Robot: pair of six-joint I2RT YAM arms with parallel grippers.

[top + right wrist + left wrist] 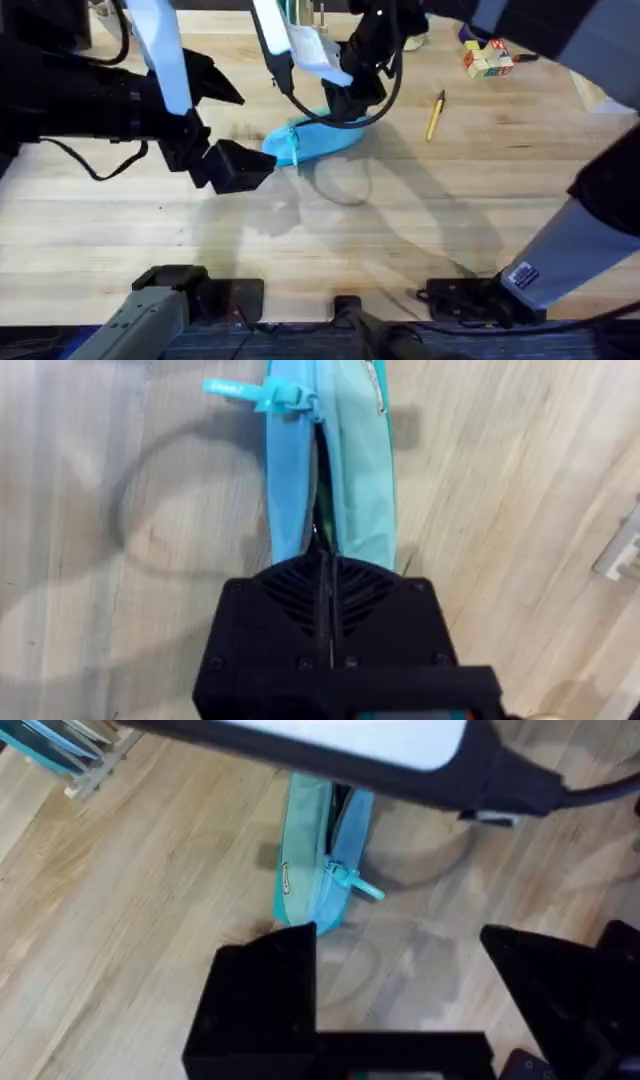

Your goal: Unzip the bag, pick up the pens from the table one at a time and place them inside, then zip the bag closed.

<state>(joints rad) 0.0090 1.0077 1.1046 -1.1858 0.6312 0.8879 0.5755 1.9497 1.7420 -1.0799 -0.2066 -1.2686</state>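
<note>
Zip was already run open along the bag (345,480), so step one looked done to me; my yellow pen (435,114) lay untouched on the counter (400,230), well apart to the right, so loading and zipping were left. My right hand (325,575) held its closed fingertips at the open slit of the soft blue pouch mid-counter, my left hand (400,980) hovered spread open at its near end, pull tab sticking out sideways.

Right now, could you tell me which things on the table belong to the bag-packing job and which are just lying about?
Belonging to the job:
- light blue bag, partly unzipped
- yellow pen, lying on the table

Lying about:
- coloured blocks at the far right
</note>
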